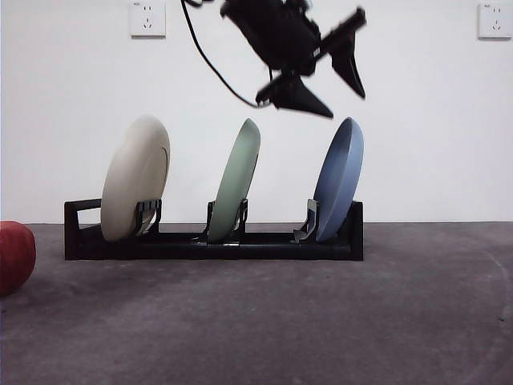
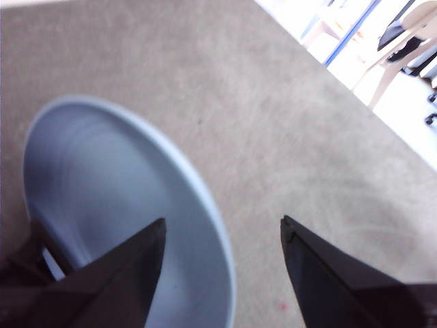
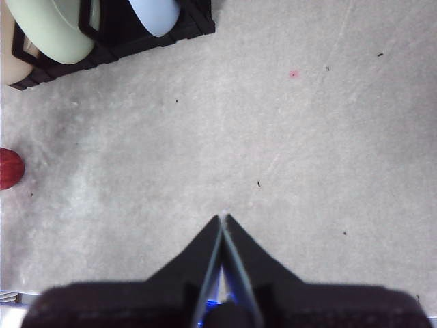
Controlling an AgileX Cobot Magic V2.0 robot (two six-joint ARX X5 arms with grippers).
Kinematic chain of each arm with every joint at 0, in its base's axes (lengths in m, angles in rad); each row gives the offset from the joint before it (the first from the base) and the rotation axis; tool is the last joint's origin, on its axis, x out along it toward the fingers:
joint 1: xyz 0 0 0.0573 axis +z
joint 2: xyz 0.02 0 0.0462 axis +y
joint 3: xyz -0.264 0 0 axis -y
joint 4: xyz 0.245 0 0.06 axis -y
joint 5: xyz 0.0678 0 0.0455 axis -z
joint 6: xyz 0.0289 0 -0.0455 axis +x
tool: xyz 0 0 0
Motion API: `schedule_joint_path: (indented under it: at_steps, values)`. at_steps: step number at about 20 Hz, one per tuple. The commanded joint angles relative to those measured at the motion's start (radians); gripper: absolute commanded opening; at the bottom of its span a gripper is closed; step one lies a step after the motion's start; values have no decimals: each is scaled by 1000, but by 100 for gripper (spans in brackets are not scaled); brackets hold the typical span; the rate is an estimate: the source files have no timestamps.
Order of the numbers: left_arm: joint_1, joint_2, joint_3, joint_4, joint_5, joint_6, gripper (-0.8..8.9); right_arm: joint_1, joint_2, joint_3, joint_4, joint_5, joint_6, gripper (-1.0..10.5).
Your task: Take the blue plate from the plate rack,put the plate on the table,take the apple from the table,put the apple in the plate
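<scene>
The blue plate stands on edge in the right slot of the black plate rack. My left gripper hangs open just above that plate's top rim, one jaw to each side. In the left wrist view the blue plate fills the space below, its rim between the spread jaws of the left gripper. The apple lies on the table at the far left, half cut off. My right gripper is shut and empty, high over bare table; the right wrist view shows the apple and rack far off.
A cream-white plate and a pale green plate stand in the rack's left and middle slots. A white wall with two sockets rises behind. A cable droops from the left arm.
</scene>
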Motion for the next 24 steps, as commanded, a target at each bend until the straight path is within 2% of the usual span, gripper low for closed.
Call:
schedule_joint_path:
  at_steps: [1, 5, 10, 20, 24]
  values:
    - [-11, 35, -2, -3, -2, -21, 286, -1, -2, 5, 1, 0, -10, 0]
    - [-34, 67, -2, -43, -3, -6, 262, -1, -2, 5, 1, 1, -10, 0]
    - [-50, 96, -2, -85, -18, 0, 67, -1, -2, 5, -1, 1, -10, 0]
    - [-54, 93, -2, -95, -28, -4, 53, -1, -1, 5, 4, 1, -10, 0]
    - [-54, 85, -2, -99, -28, -4, -8, -1, -1, 5, 3, 1, -10, 0]
